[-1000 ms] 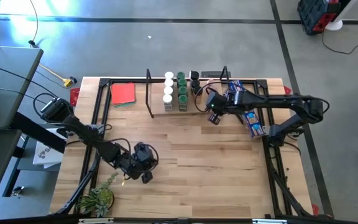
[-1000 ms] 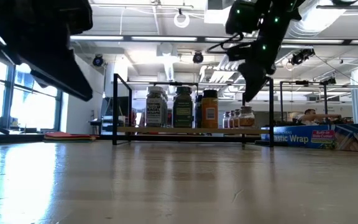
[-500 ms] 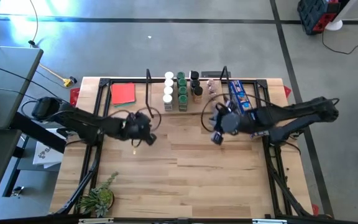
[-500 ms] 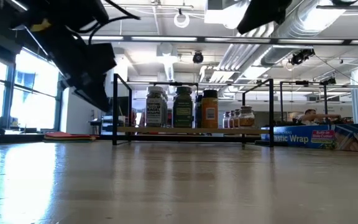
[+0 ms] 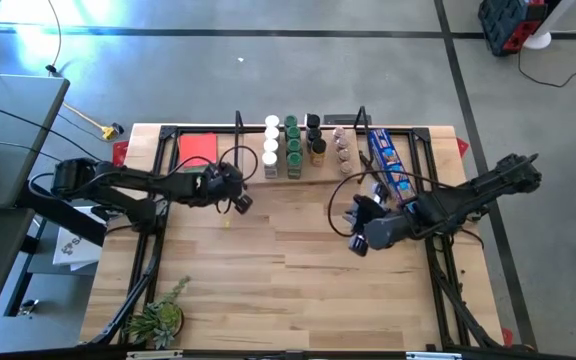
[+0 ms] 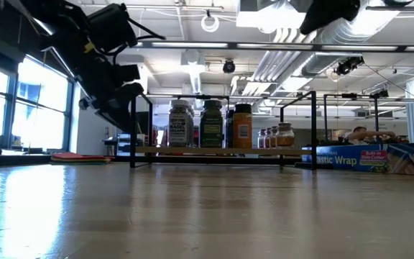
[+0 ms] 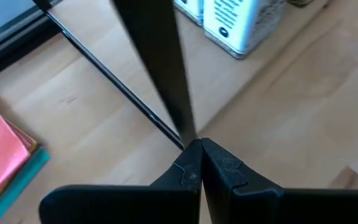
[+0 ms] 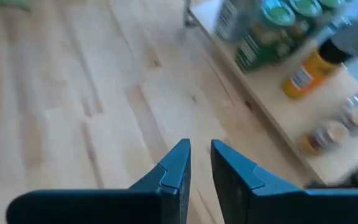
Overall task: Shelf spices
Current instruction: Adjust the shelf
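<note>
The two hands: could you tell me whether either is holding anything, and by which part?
Nothing is held. The left hand is shut on nothing by the shelf's left end; the right hand is empty above bare table.

Overhead, tabletop-level and both close wrist cameras all share the shelf (image 5: 298,172).

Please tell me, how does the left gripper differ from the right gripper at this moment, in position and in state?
The left gripper is beside the shelf's left end, near the red square; the right gripper is over bare table, in front of the shelf. The left gripper is fully shut; the right gripper shows a narrow gap between its fingers. Both hold nothing and hang above the table.
</note>
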